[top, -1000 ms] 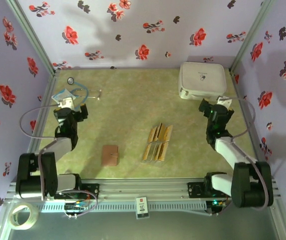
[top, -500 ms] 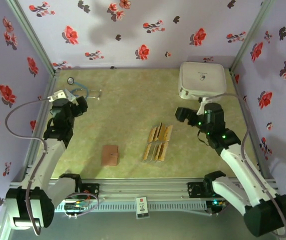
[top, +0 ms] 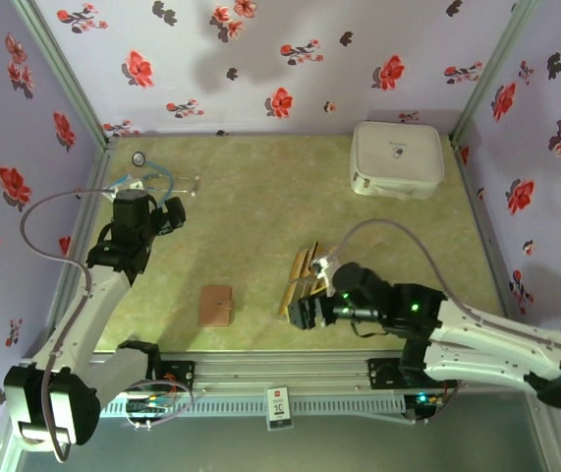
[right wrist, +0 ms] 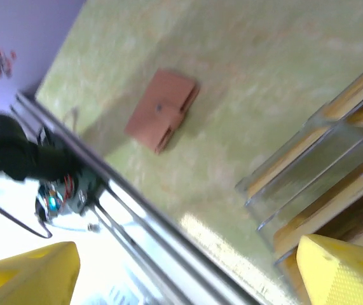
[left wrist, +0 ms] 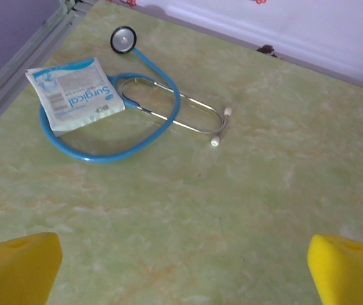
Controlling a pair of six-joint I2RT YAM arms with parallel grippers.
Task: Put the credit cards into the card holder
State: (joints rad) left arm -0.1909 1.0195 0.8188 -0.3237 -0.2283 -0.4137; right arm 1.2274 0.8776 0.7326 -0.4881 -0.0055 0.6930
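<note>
Right gripper [top: 305,313] sits over the near end of the credit cards [top: 314,264], with the arm stretched across from the right base. Jaws are spread and nothing is pinched. On the right wrist cam both yellow fingers [right wrist: 343,273] are at the bottom corners with the table's metal edge rail between them. The cards lie just ahead of the right finger, side by side in rows. The frame is blurred, so I can't count them or tell whether the finger touches one.

The card holder [top: 217,305] lies flat and closed. It is off to that gripper's left, apart from the cards. On the wrist cam it shows ahead and left of the gap.

Left gripper [top: 172,214] is over the left side of the table, jaws wide apart and empty. Ahead of it lie a blue stethoscope [left wrist: 124,40] and a surgical packet [left wrist: 73,94], the packet resting on the tubing loop. Cards and holder are well apart from this gripper, on its right and nearer the bases.

A white zippered case [top: 396,157] sits in the far right corner, well apart from both grippers.
</note>
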